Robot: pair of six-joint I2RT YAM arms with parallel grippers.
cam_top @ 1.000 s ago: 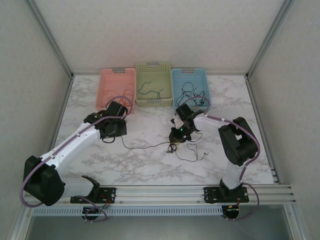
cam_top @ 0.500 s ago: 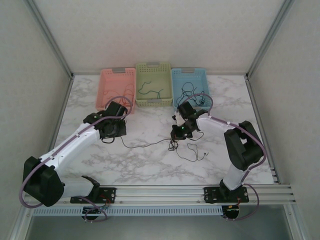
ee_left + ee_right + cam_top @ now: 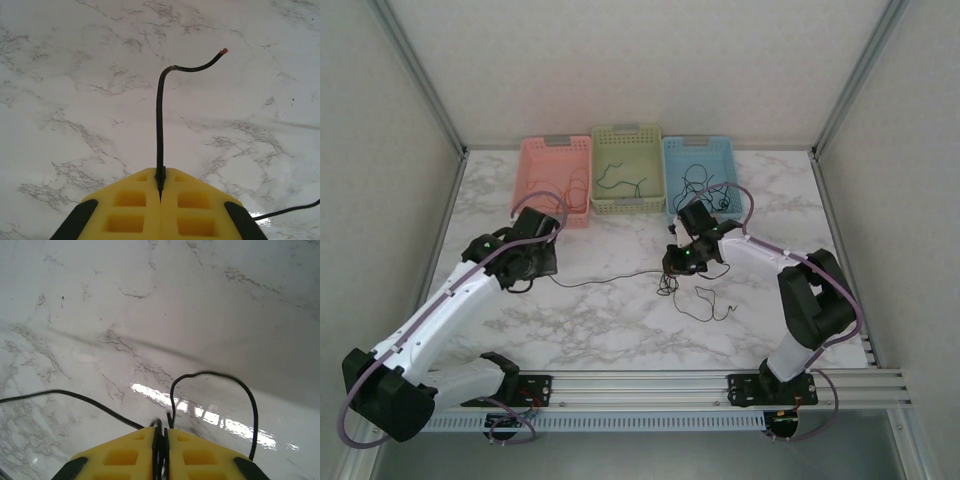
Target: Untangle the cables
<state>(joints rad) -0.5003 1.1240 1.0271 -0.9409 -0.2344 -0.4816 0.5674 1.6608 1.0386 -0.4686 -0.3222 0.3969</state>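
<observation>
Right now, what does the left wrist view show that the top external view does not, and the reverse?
Left wrist view: the bare copper tip of the black cable, poking past the yellow fingers. Top external view: the pink basket, green basket and blue basket at the back, and the right hand above a small tangle. Both: the left hand shut on the black cable, over the marble table.
</observation>
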